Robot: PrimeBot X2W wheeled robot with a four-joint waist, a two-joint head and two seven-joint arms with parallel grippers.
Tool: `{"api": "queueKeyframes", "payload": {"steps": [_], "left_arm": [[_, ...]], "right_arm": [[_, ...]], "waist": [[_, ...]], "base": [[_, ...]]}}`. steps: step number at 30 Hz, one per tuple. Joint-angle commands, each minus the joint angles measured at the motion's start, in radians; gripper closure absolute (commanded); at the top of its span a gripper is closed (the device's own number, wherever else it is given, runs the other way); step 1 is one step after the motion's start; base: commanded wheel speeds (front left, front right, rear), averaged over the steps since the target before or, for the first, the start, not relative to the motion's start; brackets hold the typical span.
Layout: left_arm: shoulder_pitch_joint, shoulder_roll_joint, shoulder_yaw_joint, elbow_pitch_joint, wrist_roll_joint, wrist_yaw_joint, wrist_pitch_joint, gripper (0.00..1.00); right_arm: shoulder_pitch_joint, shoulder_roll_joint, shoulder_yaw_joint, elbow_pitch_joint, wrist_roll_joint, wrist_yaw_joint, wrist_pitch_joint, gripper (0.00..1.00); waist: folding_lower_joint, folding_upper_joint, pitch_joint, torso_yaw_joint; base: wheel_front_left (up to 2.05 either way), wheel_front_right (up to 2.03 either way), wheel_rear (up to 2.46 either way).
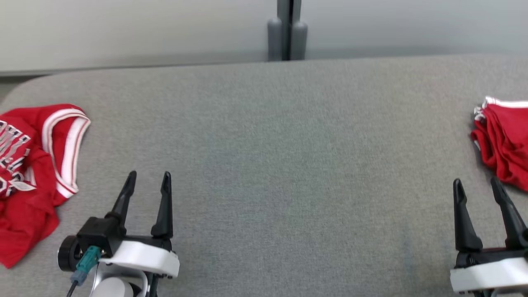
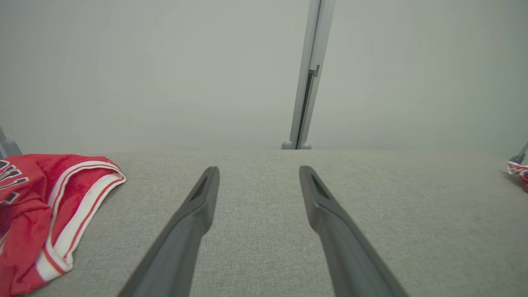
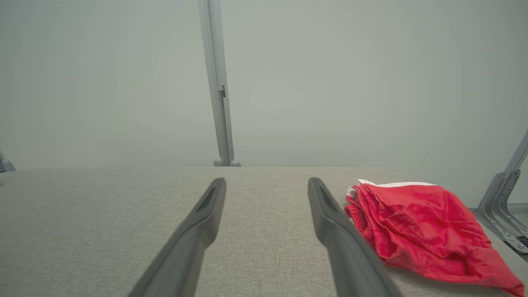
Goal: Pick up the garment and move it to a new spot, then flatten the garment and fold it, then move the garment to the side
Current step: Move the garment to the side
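A crumpled red jersey [image 1: 29, 173] lies at the counter's [image 1: 280, 144] left edge and a bunched red garment [image 1: 505, 140] at its right edge. Between them, near the front edge, the left hand [image 1: 149, 175] and right hand [image 1: 475, 181] are spread and empty, nothing between them.

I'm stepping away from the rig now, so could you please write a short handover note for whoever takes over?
Pincers: left pincer open, empty; right pincer open, empty; both over the grey table.
Things: crumpled red jersey at the table's left edge, untouched. Second red garment bunched at the right edge, possibly already folded and set aside.
Left: pick up the jersey, move it, flatten, fold, put aside.
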Motion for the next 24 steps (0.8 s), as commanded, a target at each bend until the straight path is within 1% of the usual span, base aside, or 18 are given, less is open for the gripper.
{"api": "queueKeyframes", "payload": {"steps": [1,6,12,17,24], "left_arm": [[0.015,0.003,0.001,0.002,-0.004,-0.006,-0.004,0.00],[0.061,0.010,0.001,0.016,0.003,-0.011,-0.004,0.00],[0.113,0.019,-0.001,0.032,0.002,-0.013,-0.005,0.00],[0.122,0.022,-0.002,0.030,0.006,-0.007,-0.005,0.00],[0.121,0.028,-0.003,0.029,0.009,-0.003,-0.005,0.00]], "right_arm": [[0.023,-0.003,-0.003,-0.009,0.004,-0.002,0.013,0.00],[0.090,0.002,-0.001,-0.041,0.010,-0.002,0.055,0.00],[0.153,0.010,-0.001,-0.076,0.011,-0.002,0.088,0.00],[0.181,0.010,-0.009,-0.096,0.015,-0.002,0.109,0.00],[0.182,0.011,-0.013,-0.110,0.020,-0.002,0.117,0.00]], "waist": [[0.0000,0.0000,-0.053,0.031],[0.0000,0.0000,-0.115,0.039],[0.0000,0.0000,-0.168,0.033],[0.0000,0.0000,-0.182,0.035],[0.0000,0.0000,-0.182,0.032]], "base": [[0.00,0.00,0.00],[0.00,0.00,0.00],[0.00,0.00,0.00],[0.00,0.00,0.00],[0.00,0.00,0.00]]}}
